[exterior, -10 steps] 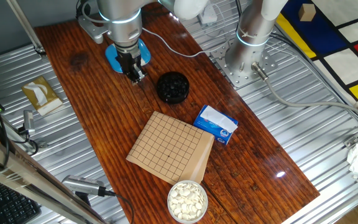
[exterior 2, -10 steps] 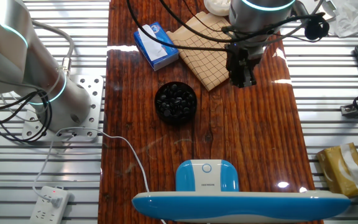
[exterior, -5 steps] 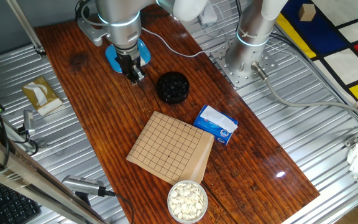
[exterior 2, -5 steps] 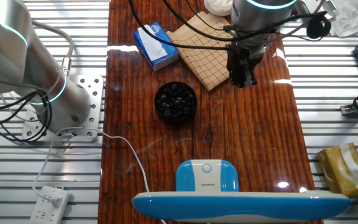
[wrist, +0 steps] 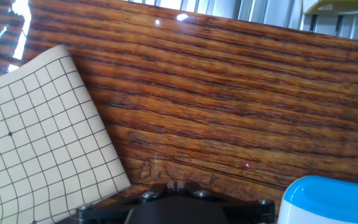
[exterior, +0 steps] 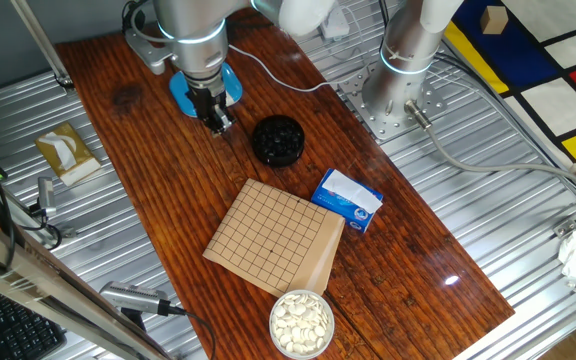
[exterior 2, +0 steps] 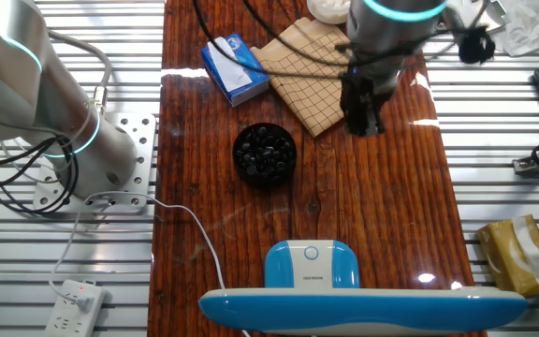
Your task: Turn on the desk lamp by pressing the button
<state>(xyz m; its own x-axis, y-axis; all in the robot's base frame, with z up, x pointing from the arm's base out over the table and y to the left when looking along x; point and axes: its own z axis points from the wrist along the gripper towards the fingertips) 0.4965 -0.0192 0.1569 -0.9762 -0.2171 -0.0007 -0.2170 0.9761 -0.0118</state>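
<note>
The desk lamp's round light-blue base point(exterior 2: 312, 266) stands at the near end of the wooden table, with its small white button point(exterior 2: 311, 252) on top and the long lamp head point(exterior 2: 363, 304) in front of it. In one fixed view the base point(exterior: 180, 95) is mostly hidden behind my arm, and the button is hidden there. My gripper point(exterior 2: 363, 120) hangs above bare wood, well short of the base. The hand view shows the fingertips point(wrist: 177, 185) touching, shut on nothing, and an edge of the base point(wrist: 328, 199) at lower right.
A black bowl of dark stones point(exterior 2: 264, 154) sits left of my gripper. A grid board point(exterior 2: 307, 75), a blue box point(exterior 2: 235, 67) and a bowl of white stones point(exterior: 301, 322) lie farther off. The lamp's white cord point(exterior 2: 195, 234) runs off the table's left side.
My gripper has barely shifted over the wood; the arm looks slightly blurred now. Nothing else has moved.
</note>
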